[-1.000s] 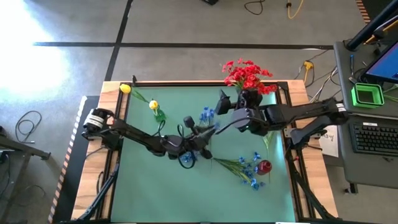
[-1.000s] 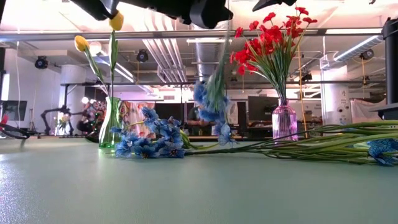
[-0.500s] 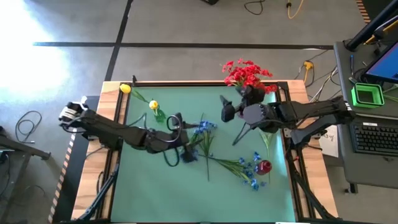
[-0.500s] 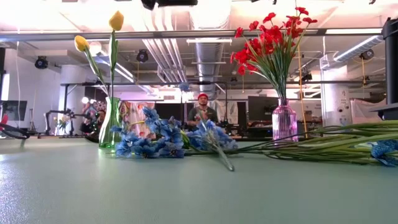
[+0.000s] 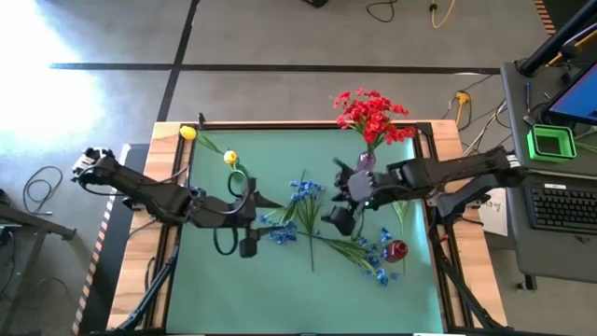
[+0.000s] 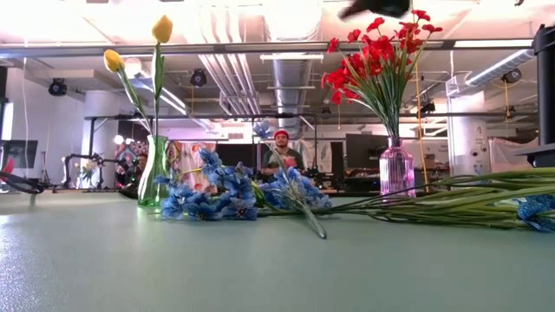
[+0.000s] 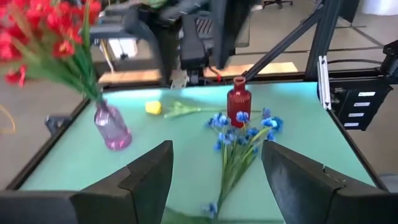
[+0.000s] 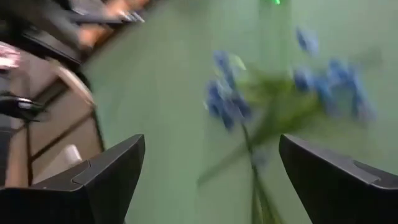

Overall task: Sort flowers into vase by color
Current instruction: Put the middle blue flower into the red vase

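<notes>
Loose blue flowers (image 5: 297, 198) lie flat on the green mat, more blue ones (image 5: 373, 252) beside a small red vase (image 5: 396, 250). Red flowers (image 5: 371, 112) stand in a purple vase (image 6: 396, 169); yellow flowers (image 6: 160, 30) stand in a green vase (image 6: 154, 169). My left gripper (image 5: 256, 213) hovers open left of the loose blue flowers, with nothing between its fingers (image 7: 217, 149). My right gripper (image 5: 338, 207) hangs open above the mat just right of them, also with nothing between its fingers (image 8: 211, 143).
A single yellow flower (image 7: 153, 107) lies on the mat behind the red vase. Long green stems (image 6: 460, 204) sprawl across the mat's right part. The mat's near left (image 5: 215, 289) is bare. A person (image 6: 279, 156) stands in the room beyond the table.
My left gripper has let go of a blue flower that hung between the two grippers, then drawn back toward the table's left edge and risen. The flower has fallen and lies flat on the mat. My right gripper has tipped downward and swung toward the near edge.
</notes>
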`<state>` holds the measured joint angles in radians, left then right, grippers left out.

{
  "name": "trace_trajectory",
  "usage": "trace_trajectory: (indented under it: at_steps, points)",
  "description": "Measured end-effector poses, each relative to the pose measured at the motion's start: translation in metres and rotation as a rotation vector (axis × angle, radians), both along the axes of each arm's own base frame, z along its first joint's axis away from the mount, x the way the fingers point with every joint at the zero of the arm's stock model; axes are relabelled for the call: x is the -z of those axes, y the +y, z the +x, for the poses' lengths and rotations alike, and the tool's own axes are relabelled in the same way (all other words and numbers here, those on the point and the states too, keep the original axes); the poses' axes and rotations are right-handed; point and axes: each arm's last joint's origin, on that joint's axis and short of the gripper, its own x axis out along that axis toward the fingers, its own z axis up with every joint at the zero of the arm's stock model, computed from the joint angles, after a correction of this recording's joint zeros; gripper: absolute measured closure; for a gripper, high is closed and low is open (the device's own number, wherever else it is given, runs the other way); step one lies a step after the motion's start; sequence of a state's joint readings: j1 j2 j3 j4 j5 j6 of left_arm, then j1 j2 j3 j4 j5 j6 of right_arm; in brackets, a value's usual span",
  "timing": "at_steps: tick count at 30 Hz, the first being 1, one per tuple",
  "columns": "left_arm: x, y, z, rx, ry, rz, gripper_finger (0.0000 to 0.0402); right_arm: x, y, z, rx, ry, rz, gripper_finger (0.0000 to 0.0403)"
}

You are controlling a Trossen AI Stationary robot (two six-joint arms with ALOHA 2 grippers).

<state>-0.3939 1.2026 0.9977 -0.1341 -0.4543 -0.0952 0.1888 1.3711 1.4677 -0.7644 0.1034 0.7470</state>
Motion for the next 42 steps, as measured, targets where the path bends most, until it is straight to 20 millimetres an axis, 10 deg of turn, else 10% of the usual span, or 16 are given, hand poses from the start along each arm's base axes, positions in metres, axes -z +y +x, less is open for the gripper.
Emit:
trace_trajectory:
  at_steps: [8, 28, 42]
  points:
    - [-0.002, 0.01, -0.023, -0.058, 0.086, -0.115, 0.0169, 0.045, 0.012, 0.007, 0.217, 0.326, 0.119, 0.0039]
    - [0.002, -0.005, -0.046, -0.013, 0.191, -0.164, 0.0169, 0.177, 0.004, 0.097, 0.334, 0.451, 0.026, 0.0039]
    - [0.005, -0.003, -0.048, 0.016, 0.23, -0.044, 0.0169, 0.218, -0.027, 0.116, 0.456, 0.471, 0.063, 0.0056]
